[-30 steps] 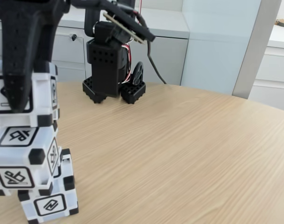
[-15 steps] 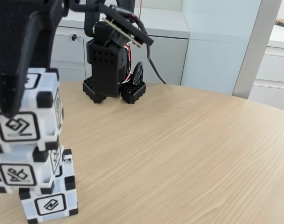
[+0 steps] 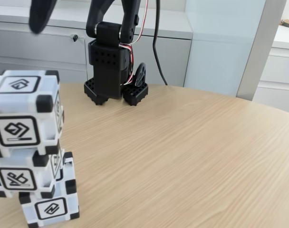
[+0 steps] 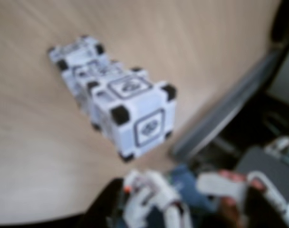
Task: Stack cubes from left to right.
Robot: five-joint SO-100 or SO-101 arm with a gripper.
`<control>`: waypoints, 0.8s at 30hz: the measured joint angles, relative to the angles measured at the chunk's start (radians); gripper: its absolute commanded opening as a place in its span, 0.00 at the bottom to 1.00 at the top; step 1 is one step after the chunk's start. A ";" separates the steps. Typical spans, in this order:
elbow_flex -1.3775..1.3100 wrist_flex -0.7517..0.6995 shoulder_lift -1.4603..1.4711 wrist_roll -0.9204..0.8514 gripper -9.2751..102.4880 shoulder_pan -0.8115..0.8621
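Your hand (image 3: 42, 14) has let go and lifted up and away — whether it's wide or narrow, you cannot tell. Three cubes (image 3: 25, 111) stand stacked at the tabletop's (image 3: 182, 152) left edge, a bit crooked — a bump could topple them.

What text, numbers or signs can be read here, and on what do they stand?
No words, brands or numbers are readable.
Top cube: black-framed line symbols on top and front, not letters.
Middle cube: framed line symbol.
Bottom cube: framed line symbol.
Wrist view: symbols too blurred to read.
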State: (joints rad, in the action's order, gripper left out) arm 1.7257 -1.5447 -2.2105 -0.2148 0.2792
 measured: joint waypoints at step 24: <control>0.396 0.014 -0.011 0.227 0.08 -0.433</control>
State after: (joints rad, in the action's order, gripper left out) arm 2.1215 -1.5309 -2.2212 0.0123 -0.1534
